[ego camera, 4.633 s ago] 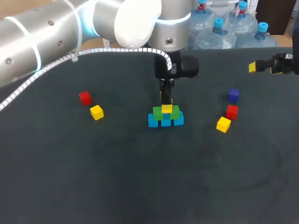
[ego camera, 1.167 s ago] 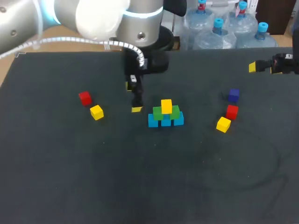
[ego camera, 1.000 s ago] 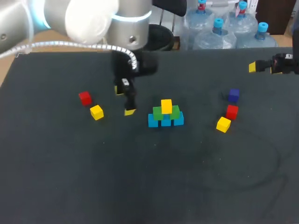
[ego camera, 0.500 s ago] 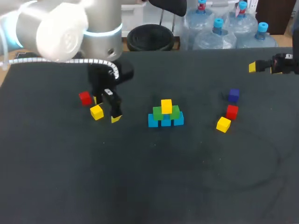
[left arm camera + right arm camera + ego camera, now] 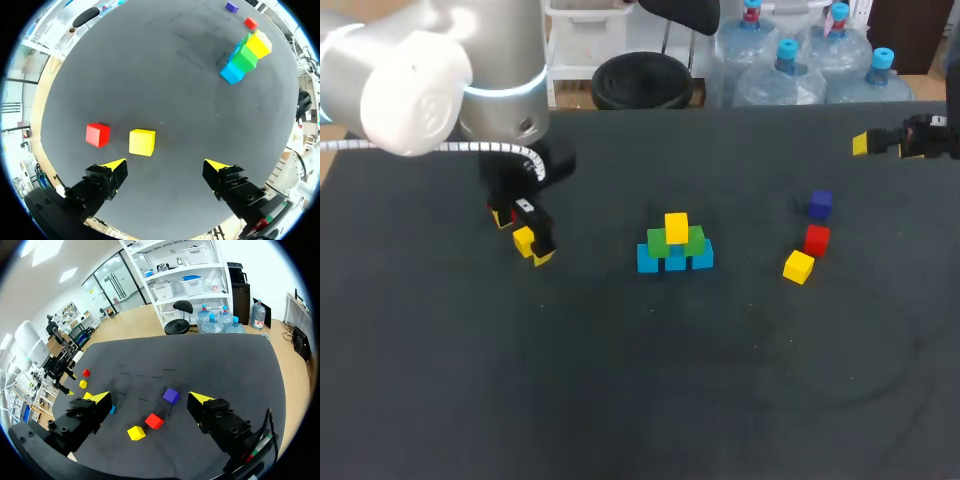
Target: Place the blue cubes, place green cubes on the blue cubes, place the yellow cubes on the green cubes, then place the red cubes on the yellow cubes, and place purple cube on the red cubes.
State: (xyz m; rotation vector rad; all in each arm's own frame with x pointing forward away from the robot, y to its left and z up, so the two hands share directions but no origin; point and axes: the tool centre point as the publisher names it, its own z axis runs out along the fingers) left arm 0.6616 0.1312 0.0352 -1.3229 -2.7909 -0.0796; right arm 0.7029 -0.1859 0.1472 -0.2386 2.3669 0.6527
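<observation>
At the table's middle stands a stack: blue cubes (image 5: 675, 259) at the base, green cubes (image 5: 675, 241) on them, one yellow cube (image 5: 676, 225) on top. My left gripper (image 5: 521, 238) hangs open over the left yellow cube (image 5: 524, 243); the red cube (image 5: 511, 214) beside it is mostly hidden. In the left wrist view, that yellow cube (image 5: 142, 142) lies just ahead of the open left gripper (image 5: 165, 165), toward one finger, with the red cube (image 5: 97, 135) beside it. My right gripper (image 5: 885, 145) stays open at the far right, empty (image 5: 150, 397).
On the right lie a purple cube (image 5: 820, 204), a red cube (image 5: 816, 239) and a yellow cube (image 5: 798, 267), close together. The right wrist view shows the same purple cube (image 5: 171, 395), red cube (image 5: 154, 420) and yellow cube (image 5: 136, 432) ahead of that gripper.
My left gripper has travelled left from beside the stack to over the left yellow cube, staying open. The stack and the right arm have not moved.
</observation>
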